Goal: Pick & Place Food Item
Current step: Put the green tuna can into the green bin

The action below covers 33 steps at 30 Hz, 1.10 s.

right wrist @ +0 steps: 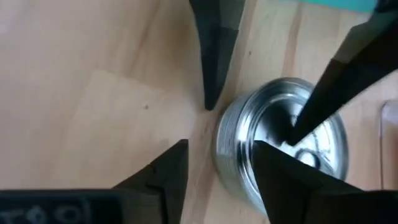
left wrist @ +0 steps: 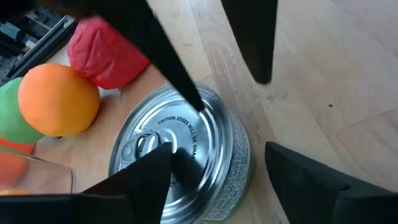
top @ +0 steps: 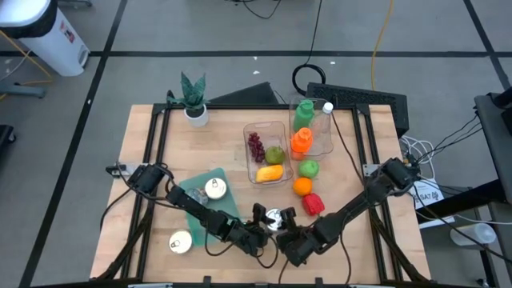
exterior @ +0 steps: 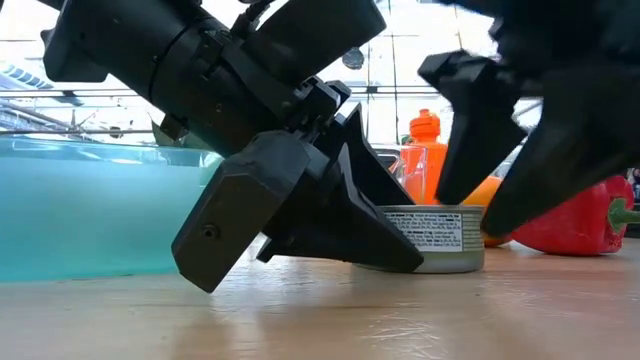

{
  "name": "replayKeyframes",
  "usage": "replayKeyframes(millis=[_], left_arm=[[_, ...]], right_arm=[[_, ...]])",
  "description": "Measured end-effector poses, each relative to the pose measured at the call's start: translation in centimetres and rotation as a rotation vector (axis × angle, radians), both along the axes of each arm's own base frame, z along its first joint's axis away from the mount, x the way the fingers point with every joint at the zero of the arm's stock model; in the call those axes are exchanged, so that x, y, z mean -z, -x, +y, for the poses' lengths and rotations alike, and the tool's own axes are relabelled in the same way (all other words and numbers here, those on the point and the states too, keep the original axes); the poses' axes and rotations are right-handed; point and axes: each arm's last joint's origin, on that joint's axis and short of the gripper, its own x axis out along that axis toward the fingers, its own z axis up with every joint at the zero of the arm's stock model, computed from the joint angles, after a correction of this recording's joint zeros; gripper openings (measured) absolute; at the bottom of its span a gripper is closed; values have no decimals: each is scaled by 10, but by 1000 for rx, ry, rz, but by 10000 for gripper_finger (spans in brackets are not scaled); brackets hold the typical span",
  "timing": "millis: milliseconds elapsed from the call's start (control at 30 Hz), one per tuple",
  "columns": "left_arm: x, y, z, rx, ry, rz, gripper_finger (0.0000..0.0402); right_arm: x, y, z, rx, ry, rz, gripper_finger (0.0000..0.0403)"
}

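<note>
A small round silver tin can (left wrist: 180, 158) is seen standing upright on the wooden table, near its front edge. Its lid, with a pull tab, is closed, and a printed label is wrapped around its side (exterior: 440, 238).

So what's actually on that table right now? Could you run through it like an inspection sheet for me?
Surface: wooden table, black frame along its edges.
Job's things: small tin can upright near the front edge; clear container holding grapes, green fruit, yellow fruit.
Clutter: orange, red pepper, green apple, orange bottle, green bottle, clear bottle, potted plant, teal tray, two more cans.
Grippers: left gripper and right gripper both open, straddling the tin can's rim, one finger over its lid.
Cables: loose cables on the floor behind and right.
Surroundings: grey floor, white bin.
</note>
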Motion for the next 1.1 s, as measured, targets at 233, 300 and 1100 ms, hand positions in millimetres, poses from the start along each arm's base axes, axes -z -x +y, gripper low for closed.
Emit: replayKeyframes(millis=[233,300,1100], left_arm=[[1,0,0,-4,1,1,284],[1,0,0,-4,1,1,281],[-1,4,-7,4,-110,-22,309]], right_arm=[[15,-5,-5,42,68,11,150],[15,-5,-6,56,62,15,131],[-10,-10,-28,112,-170,79,0]])
